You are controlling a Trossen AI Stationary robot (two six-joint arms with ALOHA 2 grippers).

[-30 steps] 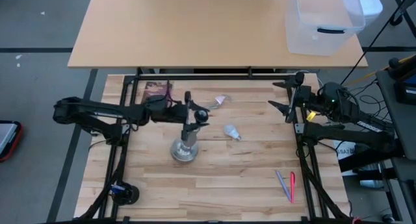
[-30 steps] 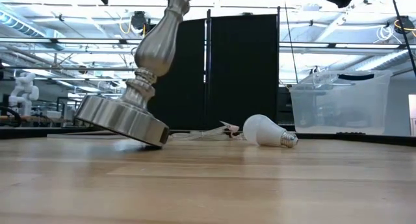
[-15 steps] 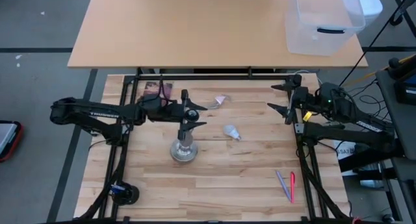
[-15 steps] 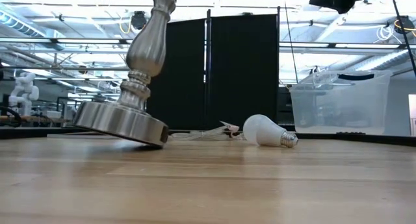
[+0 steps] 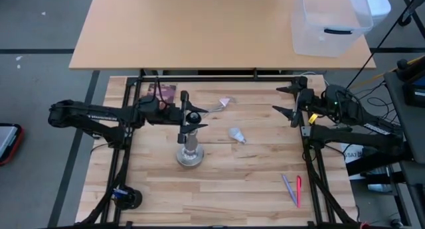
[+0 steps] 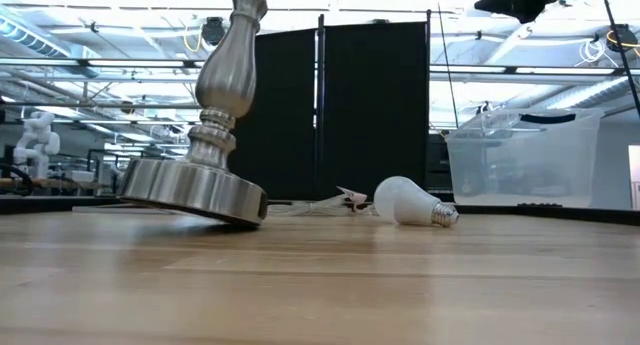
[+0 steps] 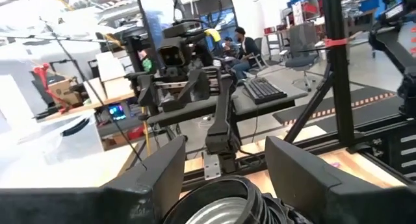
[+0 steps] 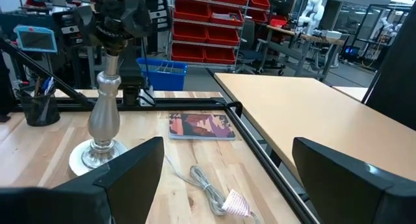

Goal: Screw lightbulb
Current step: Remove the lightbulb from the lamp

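Stand (image 5: 190,151) more upright vs 1s ago

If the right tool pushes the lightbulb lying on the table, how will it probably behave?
The lightbulb lies on its side on the bare wood, so it will probably roll, curving toward its narrow screw base. Its frosted globe looks smooth, likely slippery, and perhaps fragile.

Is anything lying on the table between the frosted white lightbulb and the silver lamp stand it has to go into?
Nothing visible. The frosted white lightbulb lies on bare wood beside the silver lamp stand. But the left gripper sits at the stand's top, right where the socket is.
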